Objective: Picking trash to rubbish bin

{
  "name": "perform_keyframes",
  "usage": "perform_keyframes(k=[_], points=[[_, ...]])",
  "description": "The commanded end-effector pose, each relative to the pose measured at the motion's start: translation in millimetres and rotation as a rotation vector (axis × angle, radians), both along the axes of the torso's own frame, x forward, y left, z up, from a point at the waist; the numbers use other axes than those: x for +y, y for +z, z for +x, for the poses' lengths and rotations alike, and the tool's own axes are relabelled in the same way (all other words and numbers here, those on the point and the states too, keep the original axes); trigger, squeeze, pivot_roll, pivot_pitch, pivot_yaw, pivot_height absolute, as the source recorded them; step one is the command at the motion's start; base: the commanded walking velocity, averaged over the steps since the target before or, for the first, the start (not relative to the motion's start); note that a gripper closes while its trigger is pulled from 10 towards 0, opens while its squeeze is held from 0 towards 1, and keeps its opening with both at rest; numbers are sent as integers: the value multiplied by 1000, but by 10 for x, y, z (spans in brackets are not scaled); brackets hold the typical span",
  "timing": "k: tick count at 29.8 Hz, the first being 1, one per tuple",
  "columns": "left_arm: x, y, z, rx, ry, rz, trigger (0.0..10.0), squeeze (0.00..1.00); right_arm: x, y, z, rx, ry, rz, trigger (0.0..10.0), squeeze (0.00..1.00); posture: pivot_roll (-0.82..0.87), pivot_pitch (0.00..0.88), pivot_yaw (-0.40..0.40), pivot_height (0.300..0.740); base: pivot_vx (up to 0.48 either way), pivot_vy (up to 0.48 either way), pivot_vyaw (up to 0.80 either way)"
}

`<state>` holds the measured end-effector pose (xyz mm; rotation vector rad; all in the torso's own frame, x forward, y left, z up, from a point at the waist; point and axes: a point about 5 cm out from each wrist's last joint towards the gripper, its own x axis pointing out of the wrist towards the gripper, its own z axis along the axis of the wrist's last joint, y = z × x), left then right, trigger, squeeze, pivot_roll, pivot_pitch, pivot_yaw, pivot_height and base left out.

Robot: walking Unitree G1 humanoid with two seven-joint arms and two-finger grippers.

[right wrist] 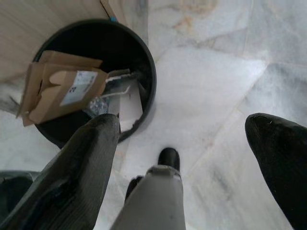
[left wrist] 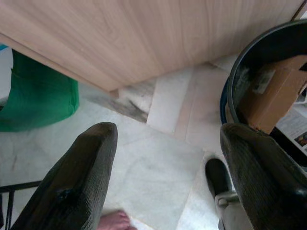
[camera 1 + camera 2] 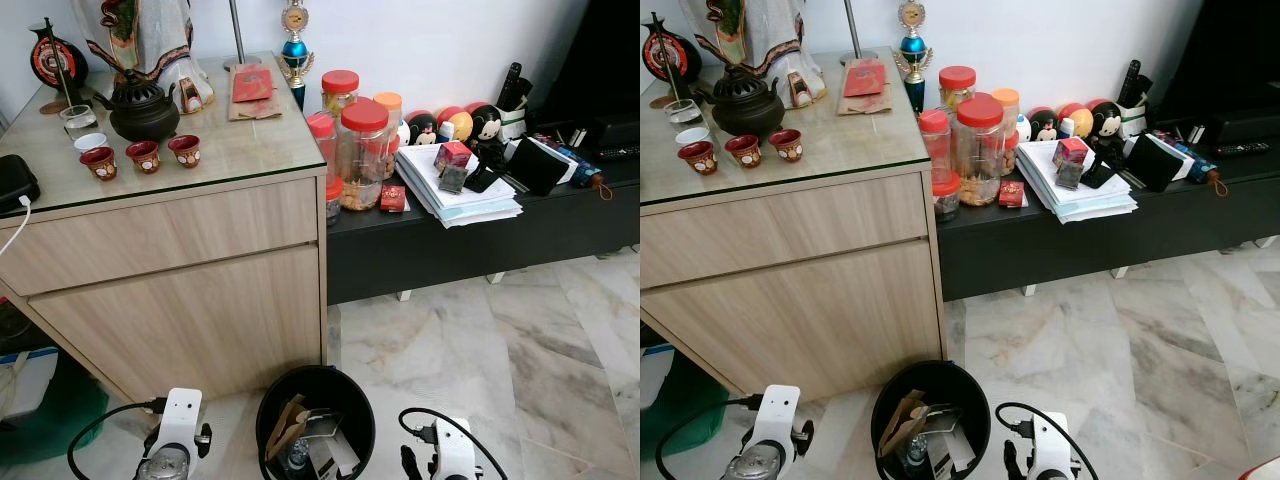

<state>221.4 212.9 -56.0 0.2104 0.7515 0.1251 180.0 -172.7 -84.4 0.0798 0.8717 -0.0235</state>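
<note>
**Bin loaded, both grippers empty**

The bin (image 3: 316, 392) stands on the marble floor (image 3: 500, 340) just beside the cabinet (image 3: 180, 270), with a cardboard box (image 1: 62, 88) and papers already inside. The left gripper (image 2: 168, 177) and right gripper (image 1: 192, 158) hang low on either side of it, fingers spread wide, holding nothing. This looks like the gap between drops. No loose trash is plain on the floor, though the shelf (image 3: 470, 235) clutter is too small to judge; the next move calls for finding another piece.
</note>
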Motion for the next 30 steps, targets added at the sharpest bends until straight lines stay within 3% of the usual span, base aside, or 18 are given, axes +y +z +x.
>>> perform_keyframes(k=[1, 30], points=[[18, 13, 19, -1, 17, -11, 10000, 0, -2, 12, 25, -8, -13, 8, 10000, 0, -62, 0, 5, 740, -255, 0, 0], [12, 17, 28, -6, 30, -16, 10000, 0, -45, 18, 27, -12, -17, 0, 10000, 0, -67, 0, 0, 740, -256, 0, 0]])
